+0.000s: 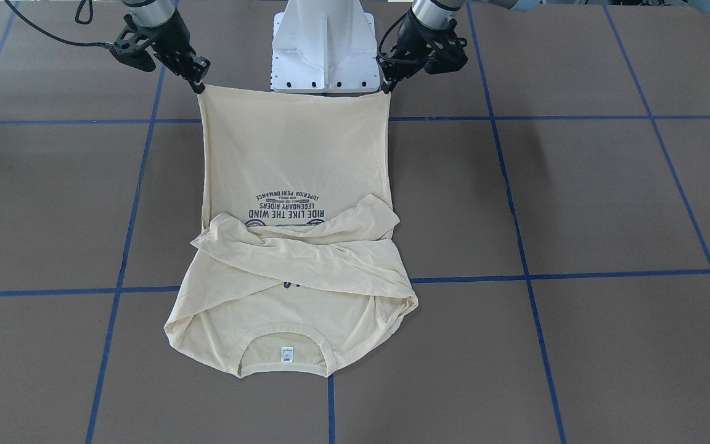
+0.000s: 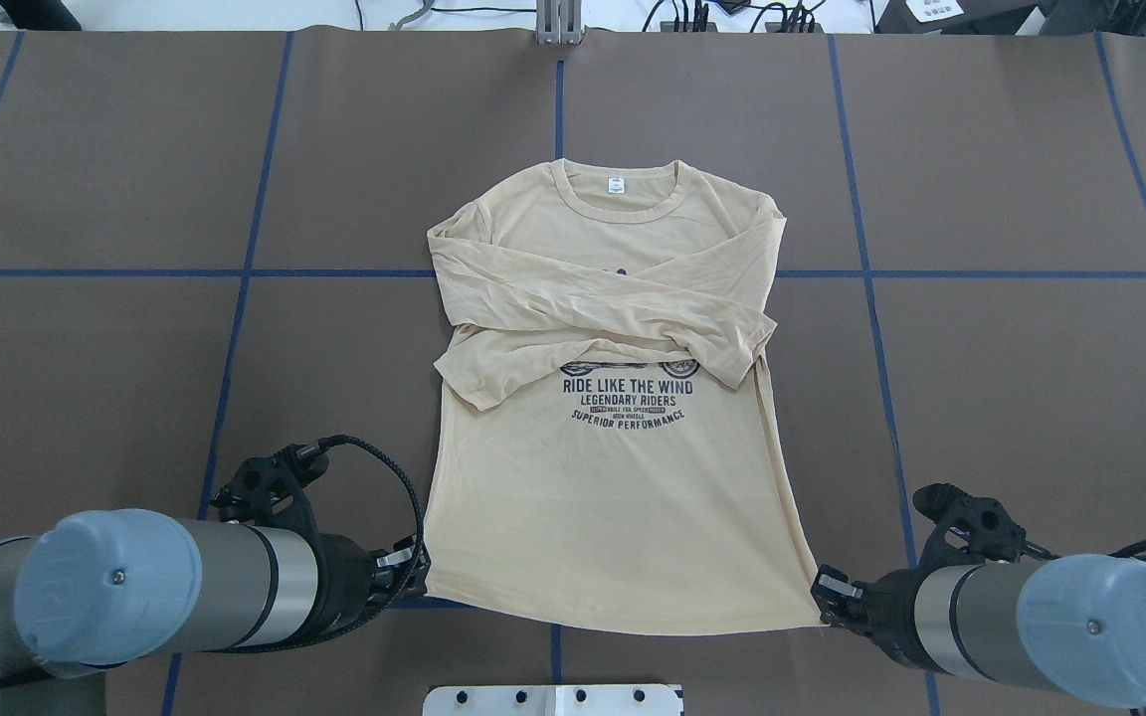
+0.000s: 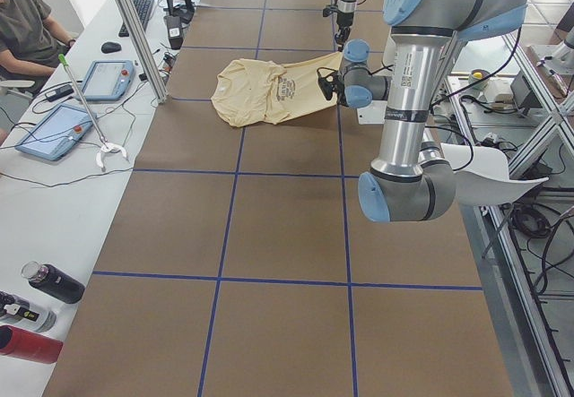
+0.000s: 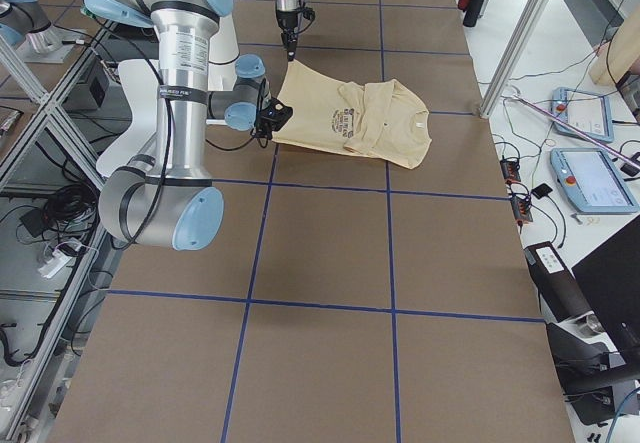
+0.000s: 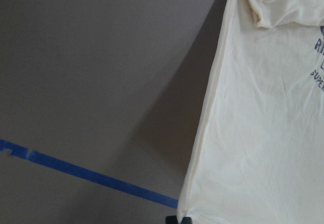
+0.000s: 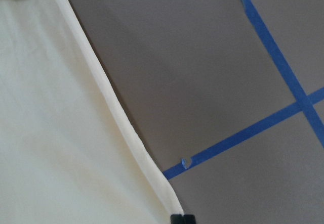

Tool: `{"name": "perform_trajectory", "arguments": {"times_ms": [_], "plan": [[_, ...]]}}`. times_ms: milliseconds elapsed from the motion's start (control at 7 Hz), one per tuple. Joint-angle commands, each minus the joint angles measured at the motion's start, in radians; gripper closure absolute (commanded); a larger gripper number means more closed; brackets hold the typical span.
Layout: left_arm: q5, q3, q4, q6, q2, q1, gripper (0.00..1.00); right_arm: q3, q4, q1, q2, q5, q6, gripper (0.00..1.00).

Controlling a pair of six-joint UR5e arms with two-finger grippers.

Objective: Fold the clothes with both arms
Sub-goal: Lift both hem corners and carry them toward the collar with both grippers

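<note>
Pale yellow T-shirt [image 2: 613, 497] lies front-up at mid-tabletop [image 2: 135, 348], near hem raised. The left pincer [image 2: 421, 579] and right pincer [image 2: 820, 595] each pinch a hem corner. Crossed sleeves [image 2: 613, 318] hide most of the navy print [image 2: 628, 388]; wrist views cut off nearly all of both pincers.

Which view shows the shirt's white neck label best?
The exterior front-facing view: the neck label lies nearest that camera, inside the collar of the T-shirt. The overhead exterior view shows it smaller, at the far end. In the side views it is too small to tell; the wrist views miss it.
</note>
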Motion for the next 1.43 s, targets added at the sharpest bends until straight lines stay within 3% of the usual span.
{"name": "perform_trajectory", "arguments": {"times_ms": [0,286,571,1000,1286], "plan": [[-0.039,-0.026,-0.001,-0.004,-0.021,-0.049,1.00,0.049,0.002,0.118,0.000,0.092,0.009,1.00],[-0.034,0.035,-0.004,0.008,-0.091,-0.208,1.00,-0.015,-0.003,0.303,0.115,0.246,0.014,1.00],[-0.037,0.182,-0.014,0.021,-0.187,-0.328,1.00,-0.235,-0.005,0.538,0.293,0.468,0.014,1.00],[-0.037,0.277,-0.082,0.079,-0.199,-0.422,1.00,-0.429,-0.011,0.702,0.399,0.503,-0.038,1.00],[-0.034,0.359,-0.136,0.078,-0.235,-0.439,1.00,-0.596,-0.035,0.758,0.532,0.504,-0.107,1.00]]}}
